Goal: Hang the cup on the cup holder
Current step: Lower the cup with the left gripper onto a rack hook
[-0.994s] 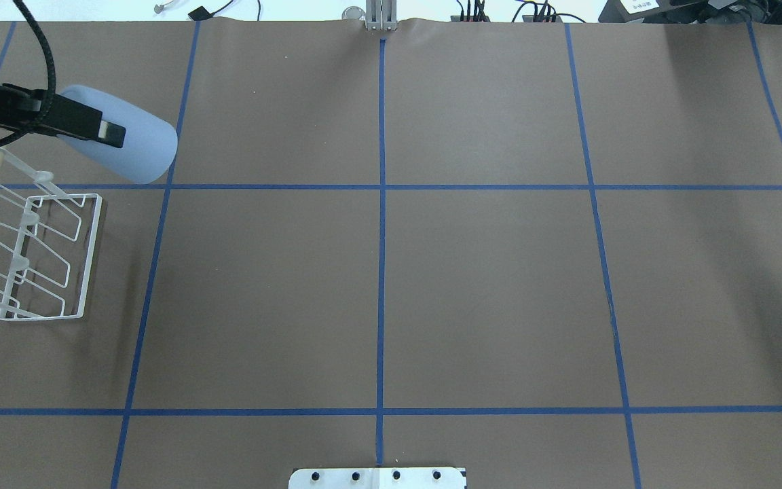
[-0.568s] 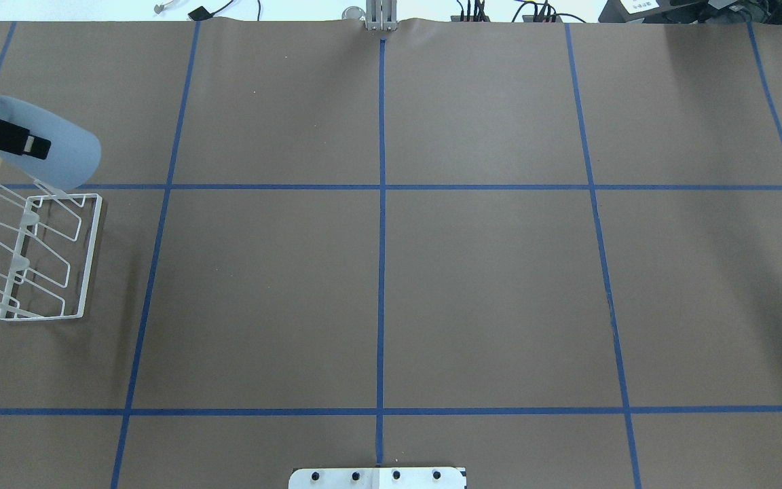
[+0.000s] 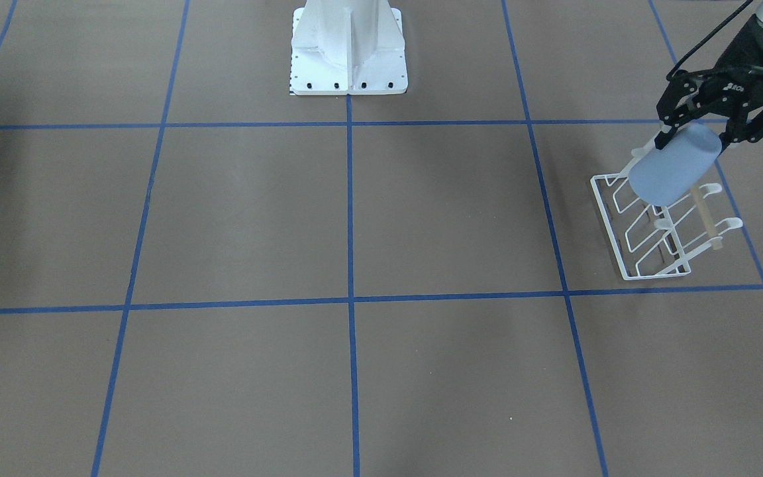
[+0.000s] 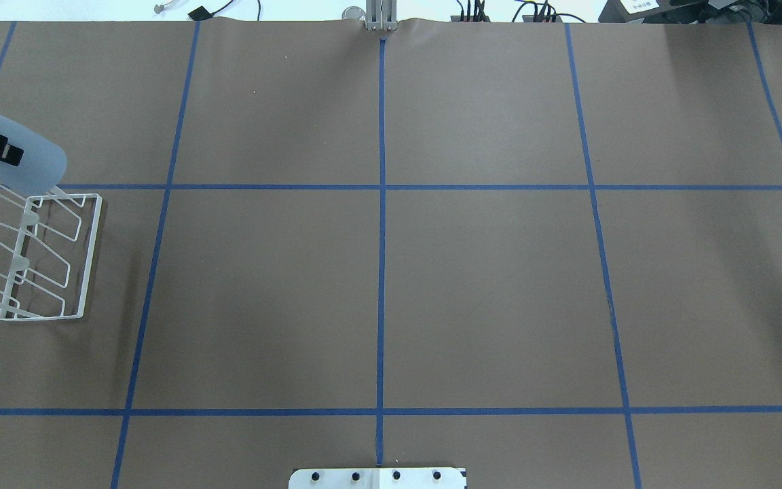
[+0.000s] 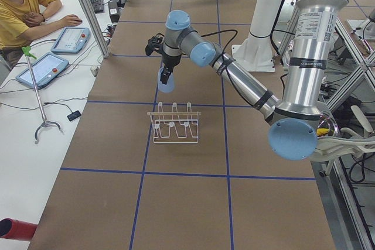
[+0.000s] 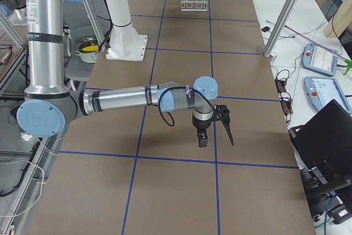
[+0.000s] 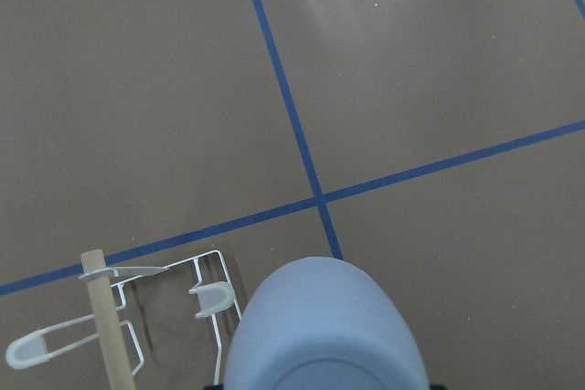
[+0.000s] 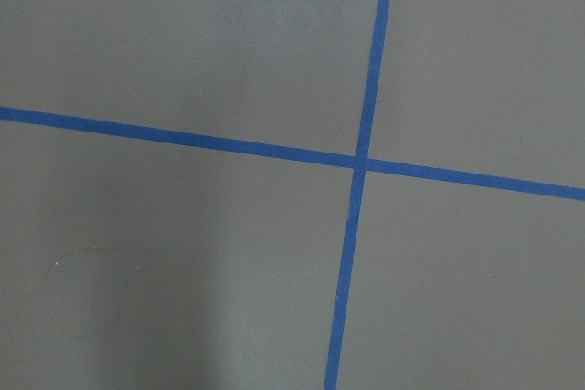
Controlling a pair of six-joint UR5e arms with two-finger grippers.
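Observation:
My left gripper (image 3: 693,140) is shut on the pale blue cup (image 3: 673,165), gripping it near its base. The cup is tilted, with its rim end low over the end of the white wire cup holder (image 3: 653,228) farthest from the robot's base. In the overhead view the cup (image 4: 34,159) hangs at the far end of the holder (image 4: 51,258). The left wrist view shows the cup (image 7: 324,331) beside the holder's wooden rod (image 7: 108,326) and prongs. The cup touches no prong that I can see. My right gripper (image 6: 212,133) shows only in the exterior right view and at the top edge of the left view; I cannot tell its state.
The white robot pedestal (image 3: 348,59) stands at the table's middle edge. The table is brown with blue tape grid lines (image 4: 381,238). An operator (image 5: 23,4) sits at a side desk with tablets. The right arm hovers over the table's other end.
The left gripper has carried the cup leftward in the overhead view, from beside the rack's far right corner to over the rack's far end. The rack has not moved.

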